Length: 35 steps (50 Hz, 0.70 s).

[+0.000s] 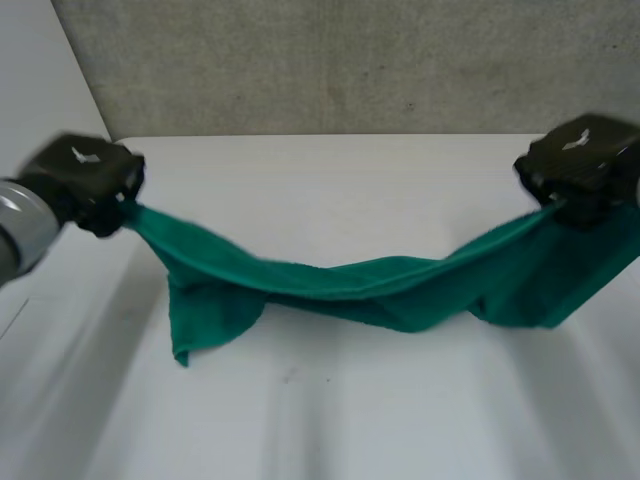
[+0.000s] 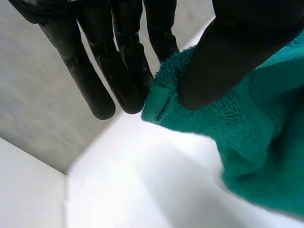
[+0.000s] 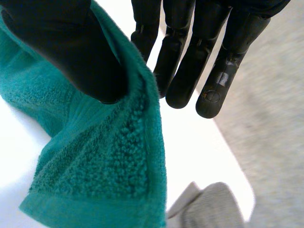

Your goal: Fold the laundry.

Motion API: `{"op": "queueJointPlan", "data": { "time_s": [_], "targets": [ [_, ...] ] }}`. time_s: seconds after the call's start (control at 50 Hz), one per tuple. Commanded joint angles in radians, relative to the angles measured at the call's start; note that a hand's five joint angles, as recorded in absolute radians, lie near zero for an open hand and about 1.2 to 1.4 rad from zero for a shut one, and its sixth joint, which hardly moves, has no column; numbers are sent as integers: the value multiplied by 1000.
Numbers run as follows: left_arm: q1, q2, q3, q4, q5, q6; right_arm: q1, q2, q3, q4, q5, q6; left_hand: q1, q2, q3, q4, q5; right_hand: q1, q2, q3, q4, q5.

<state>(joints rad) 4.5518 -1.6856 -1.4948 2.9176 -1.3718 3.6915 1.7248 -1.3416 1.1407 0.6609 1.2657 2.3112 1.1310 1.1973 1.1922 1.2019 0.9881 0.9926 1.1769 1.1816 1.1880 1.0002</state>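
Nothing readable is showing. A small white mark (image 1: 84, 154) is sitting on the left robot hand (image 1: 95, 185), another on the right robot hand (image 1: 585, 170), both illegible.

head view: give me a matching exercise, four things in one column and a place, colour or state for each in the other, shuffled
Things
1. left hand
2. right hand
3. towel
4. table

Descriptions
a. white, lying below the cloth
b. pinches the cloth's end at the head view's right
c. green, strung between both hands, sagging in the middle
d. pinches the cloth's end at the head view's left

Pairs: 1-d, 2-b, 3-c, 4-a
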Motion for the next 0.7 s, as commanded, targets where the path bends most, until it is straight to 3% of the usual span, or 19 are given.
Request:
{"op": "queueJointPlan", "data": {
  "time_s": [0.02,0.12,0.16,0.26,0.32,0.46,0.7],
  "targets": [
    [-52,-294,184,17,-64,-2,62,214,-99,-21,104,-35,265,199,204,194,234,404,219,215,208,221],
    [-91,-417,434,136,-164,-15,90,350,-317,-157,187,-23,265,199,204,194,234,404,219,215,208,221],
    [-96,-436,513,208,-181,-19,117,387,-448,-286,224,0,265,199,204,194,234,404,219,215,208,221],
    [-109,-430,712,547,-200,-74,165,412,-643,-602,259,47,265,199,204,194,234,404,219,215,208,221],
    [-115,-411,775,650,-242,-113,167,404,-682,-745,267,48,265,199,204,194,234,404,219,215,208,221],
    [-116,-414,818,640,-274,-153,176,398,-719,-762,279,59,265,199,204,194,234,404,219,215,208,221],
    [-106,-419,493,632,-268,-177,199,415,-465,-710,268,57,265,199,204,194,234,404,219,215,208,221]
  ]
}}
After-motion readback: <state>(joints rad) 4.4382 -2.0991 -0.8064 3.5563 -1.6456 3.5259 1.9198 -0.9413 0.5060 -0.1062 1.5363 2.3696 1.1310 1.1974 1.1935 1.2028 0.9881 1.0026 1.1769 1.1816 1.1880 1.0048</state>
